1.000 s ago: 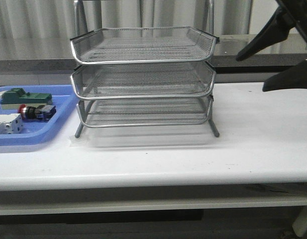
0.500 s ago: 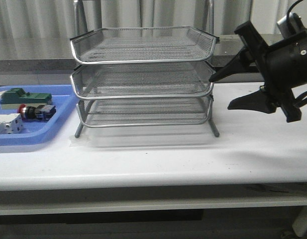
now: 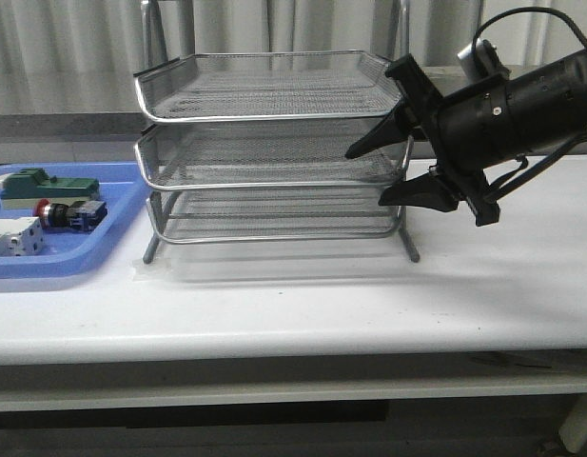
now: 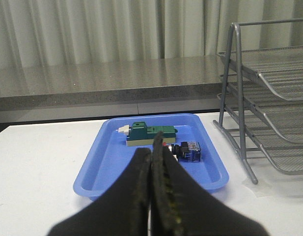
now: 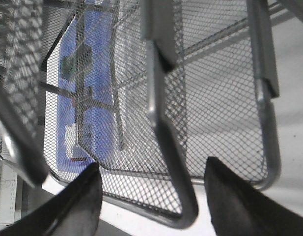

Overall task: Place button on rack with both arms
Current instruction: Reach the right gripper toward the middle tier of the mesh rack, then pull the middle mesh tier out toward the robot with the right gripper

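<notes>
The button point(image 3: 69, 213) lies on its side in the blue tray, its red head toward the left. In the left wrist view the button point(image 4: 184, 150) sits just beyond my left gripper point(image 4: 152, 147), whose fingers are pressed shut on nothing and hide part of the red head. The silver three-tier rack point(image 3: 274, 143) stands mid-table. My right gripper point(image 3: 364, 179) is open at the rack's right front corner, one finger above and one below the middle tray's rim. In the right wrist view, the rack's rim wire point(image 5: 173, 162) runs between the spread fingers of the right gripper point(image 5: 152, 166).
The blue tray point(image 3: 46, 262) at the left also holds a green block point(image 3: 46, 184) and white blocks point(image 3: 12, 236). A grey ledge and curtains run behind the table. In the left wrist view, the rack's legs point(image 4: 239, 142) stand right beside the tray.
My right arm has swung down and left from the upper right until its open fingers reach the rack's middle tray corner. The button and rack have not moved.
</notes>
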Controlling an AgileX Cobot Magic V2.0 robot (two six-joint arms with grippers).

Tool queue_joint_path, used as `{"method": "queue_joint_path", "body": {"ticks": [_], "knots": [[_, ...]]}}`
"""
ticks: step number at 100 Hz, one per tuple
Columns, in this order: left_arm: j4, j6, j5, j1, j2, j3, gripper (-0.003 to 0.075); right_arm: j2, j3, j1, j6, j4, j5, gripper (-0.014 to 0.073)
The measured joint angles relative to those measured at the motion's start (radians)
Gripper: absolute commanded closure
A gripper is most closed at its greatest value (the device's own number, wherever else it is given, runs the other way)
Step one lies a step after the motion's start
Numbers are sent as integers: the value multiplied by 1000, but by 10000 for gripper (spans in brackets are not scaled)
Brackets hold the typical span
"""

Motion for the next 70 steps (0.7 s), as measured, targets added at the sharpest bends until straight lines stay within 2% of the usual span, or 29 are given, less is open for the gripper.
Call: {"method": "queue_joint_path", "body": {"ticks": [17,29,43,70], "knots": [[0,0,0,0,0,0,741,4,-5,0,0,2,1,382],[0,0,0,0,0,0,741,5,-6,0,0,0,1,492],[0,0,0,0,0,0,741,7,-6,0,4,0,-3,538],[0,0,0,0,0,0,741,7,28,0,6,29,7,558]]}}
